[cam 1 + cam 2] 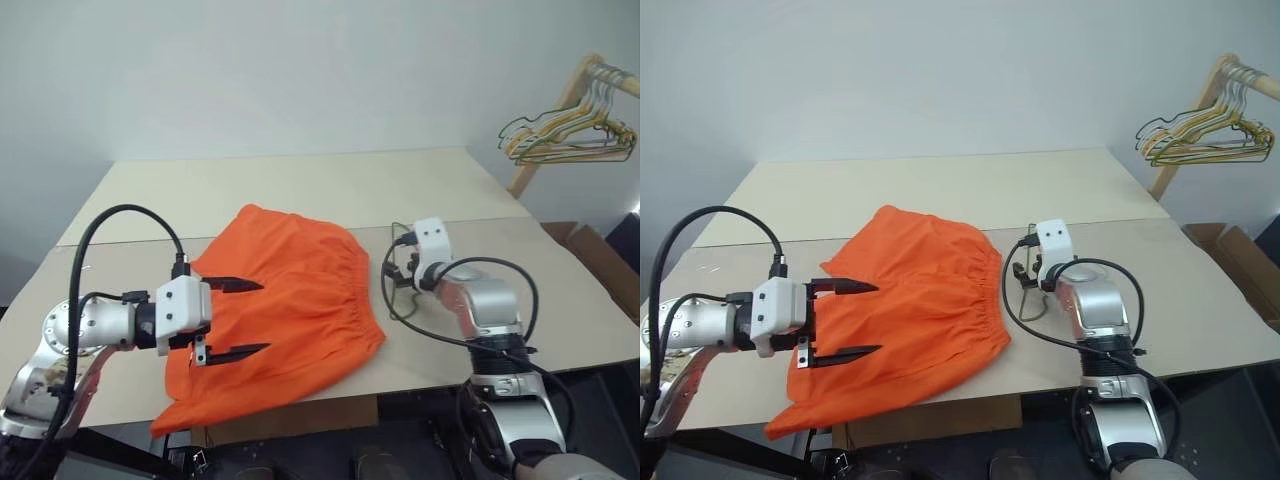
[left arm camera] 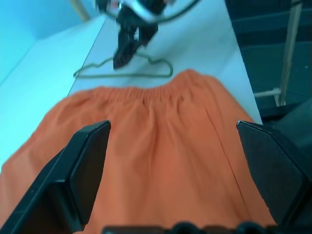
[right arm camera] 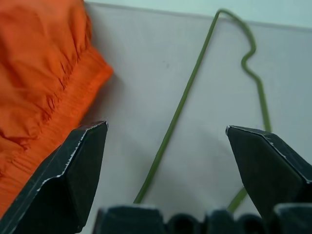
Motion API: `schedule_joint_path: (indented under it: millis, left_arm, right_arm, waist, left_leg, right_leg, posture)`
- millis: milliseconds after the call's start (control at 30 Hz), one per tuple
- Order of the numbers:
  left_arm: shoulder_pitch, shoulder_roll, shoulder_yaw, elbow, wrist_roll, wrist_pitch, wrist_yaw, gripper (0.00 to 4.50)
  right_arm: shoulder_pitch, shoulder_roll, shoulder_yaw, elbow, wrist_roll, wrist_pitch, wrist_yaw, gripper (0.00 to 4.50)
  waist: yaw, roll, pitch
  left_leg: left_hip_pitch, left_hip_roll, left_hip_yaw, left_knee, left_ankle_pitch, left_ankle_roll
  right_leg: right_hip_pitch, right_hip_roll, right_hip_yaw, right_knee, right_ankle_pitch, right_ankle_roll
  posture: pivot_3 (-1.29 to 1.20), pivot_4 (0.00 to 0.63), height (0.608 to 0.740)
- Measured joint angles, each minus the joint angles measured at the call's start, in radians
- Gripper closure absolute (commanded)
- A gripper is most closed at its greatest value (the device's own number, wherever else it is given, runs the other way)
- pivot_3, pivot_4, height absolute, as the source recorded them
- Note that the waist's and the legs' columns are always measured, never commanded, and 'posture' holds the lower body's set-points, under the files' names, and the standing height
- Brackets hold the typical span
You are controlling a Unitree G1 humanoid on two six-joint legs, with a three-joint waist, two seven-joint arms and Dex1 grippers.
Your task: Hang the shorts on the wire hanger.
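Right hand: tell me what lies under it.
Under the open right hand lies the thin green wire hanger, flat on the bare table beside the waistband of the orange shorts. The hand's body covers the hanger's lower part.

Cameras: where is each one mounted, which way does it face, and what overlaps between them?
Head pair: on the head, looking forward and down at the table, shorts and both arms.
Left wrist: along the open left tool, over the shorts toward the hanger and the right tool.
Right wrist: between the open right tool's fingers, down at the hanger and the shorts' waistband.
Shared: both wrist views show shorts and hanger.
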Motion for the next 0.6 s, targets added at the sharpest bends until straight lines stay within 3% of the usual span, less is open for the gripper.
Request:
schedule_joint_path:
  millis: [233, 467, 600]
  left_arm:
    - [-0.010, -0.007, -0.031, 0.014, 0.014, -0.005, 0.002, 0.01]
    - [-0.007, -0.007, -0.034, 0.015, 0.022, -0.007, 0.005, 0.01]
    - [0.004, -0.007, -0.034, 0.015, 0.035, -0.009, 0.009, 0.00]
  right_arm:
    - [0.000, 0.009, 0.061, 0.048, -0.011, 0.006, 0.010, 0.00]
    - [0.012, -0.008, 0.131, 0.072, -0.012, -0.018, 0.091, 0.00]
    - [0.012, -0.011, 0.157, 0.074, -0.018, -0.019, 0.116, 0.88]
  waist:
    - [-0.043, 0.000, 0.000]
    - [-0.056, 0.000, 0.000]
    - [-0.058, 0.000, 0.000]
  left_leg:
    - [-0.001, 0.000, -0.003, 0.000, 0.000, 0.000]
    - [-0.001, 0.000, -0.009, 0.000, 0.000, 0.000]
    - [-0.001, 0.000, -0.013, 0.000, -0.001, 0.000]
  right_leg:
    - [0.000, 0.000, -0.001, -0.001, 0.000, 0.001]
    - [0.001, 0.000, -0.003, -0.001, -0.001, 0.001]
    - [0.002, 0.000, -0.004, -0.001, -0.001, 0.001]
  posture:
    - [-0.10, 0.000, 0.740]
    - [-0.09, 0.000, 0.740]
    - [-0.08, 0.000, 0.740]
